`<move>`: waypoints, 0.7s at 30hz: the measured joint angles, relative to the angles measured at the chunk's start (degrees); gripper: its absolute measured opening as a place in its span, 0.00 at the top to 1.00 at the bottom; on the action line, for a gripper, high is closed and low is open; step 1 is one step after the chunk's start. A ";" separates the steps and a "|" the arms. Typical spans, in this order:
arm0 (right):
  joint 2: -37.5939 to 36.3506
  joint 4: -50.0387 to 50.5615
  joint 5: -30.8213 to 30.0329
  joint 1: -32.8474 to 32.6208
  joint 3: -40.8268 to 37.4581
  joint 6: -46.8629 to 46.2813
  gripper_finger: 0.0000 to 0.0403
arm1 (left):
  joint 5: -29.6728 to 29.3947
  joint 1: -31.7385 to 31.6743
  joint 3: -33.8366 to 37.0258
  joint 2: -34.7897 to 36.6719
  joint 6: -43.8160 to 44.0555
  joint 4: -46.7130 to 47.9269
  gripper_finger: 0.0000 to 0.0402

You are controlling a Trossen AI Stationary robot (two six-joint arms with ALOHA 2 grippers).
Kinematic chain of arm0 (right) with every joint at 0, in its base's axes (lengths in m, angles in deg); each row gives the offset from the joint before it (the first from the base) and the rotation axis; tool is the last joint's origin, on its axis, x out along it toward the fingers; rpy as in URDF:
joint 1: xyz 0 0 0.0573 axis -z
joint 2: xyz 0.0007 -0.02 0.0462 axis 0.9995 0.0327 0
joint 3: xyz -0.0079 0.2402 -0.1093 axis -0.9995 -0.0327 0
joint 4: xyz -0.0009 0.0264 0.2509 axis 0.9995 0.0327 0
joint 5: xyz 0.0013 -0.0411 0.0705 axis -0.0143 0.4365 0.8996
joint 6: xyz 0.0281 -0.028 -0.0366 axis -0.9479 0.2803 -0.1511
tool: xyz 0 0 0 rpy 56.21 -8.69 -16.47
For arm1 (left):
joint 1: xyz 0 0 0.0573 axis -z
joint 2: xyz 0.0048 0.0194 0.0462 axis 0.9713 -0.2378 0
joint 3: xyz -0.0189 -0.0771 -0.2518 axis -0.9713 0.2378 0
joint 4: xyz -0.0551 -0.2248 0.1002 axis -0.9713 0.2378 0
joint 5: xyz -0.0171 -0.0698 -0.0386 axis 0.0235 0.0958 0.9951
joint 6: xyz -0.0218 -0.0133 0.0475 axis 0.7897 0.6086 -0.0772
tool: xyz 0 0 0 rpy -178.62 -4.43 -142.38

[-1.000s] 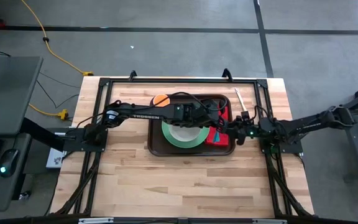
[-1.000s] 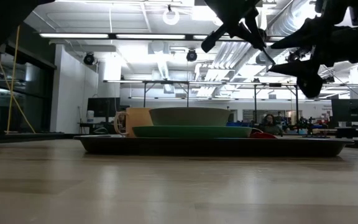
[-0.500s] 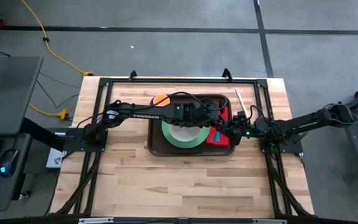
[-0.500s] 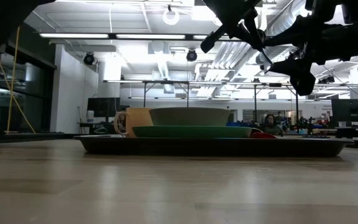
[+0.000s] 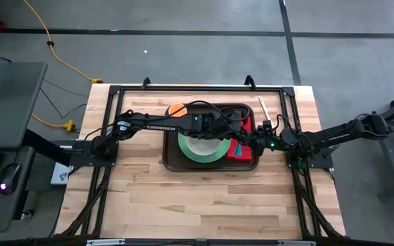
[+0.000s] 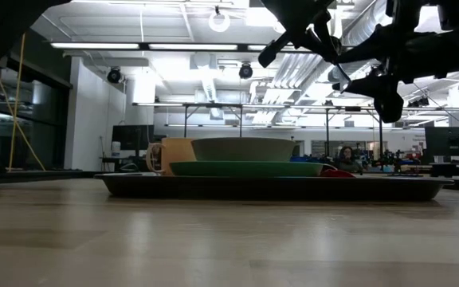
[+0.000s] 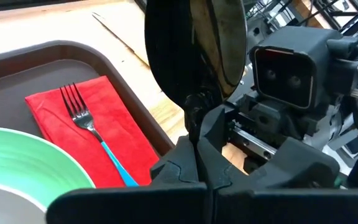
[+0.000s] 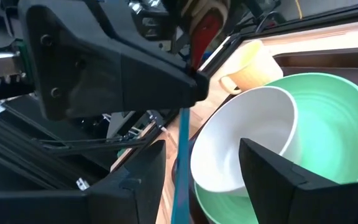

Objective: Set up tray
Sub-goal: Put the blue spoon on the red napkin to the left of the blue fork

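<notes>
Spoon handoff: your left gripper point(image 7: 199, 118) pinches the blue-handled metal spoon point(image 7: 219, 37), its handle pointing down between the right gripper's point(image 5: 258, 139) wide-spread fingers, above the right end of the large dark brown plastic tray point(image 5: 172, 161) mid-table.

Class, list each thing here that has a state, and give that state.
left gripper: shut on spoon, above tray.
right gripper: open, beside it.
spoon: held, off the tray.
fork: lying on red napkin.
bowl: upright, empty, on green plate.
mug: upright on tray.
</notes>
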 joint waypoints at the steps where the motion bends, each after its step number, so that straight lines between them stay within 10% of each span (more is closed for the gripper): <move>1: 0.00 0.00 -0.27 0.00 0.00 -0.05 0.55 | 0.00 0.00 0.00 0.00 0.00 0.00 0.97; 21: 0.00 0.94 -4.59 -0.02 0.02 -1.01 0.71 | 1.32 -0.09 0.04 -0.83 -0.46 -1.99 0.98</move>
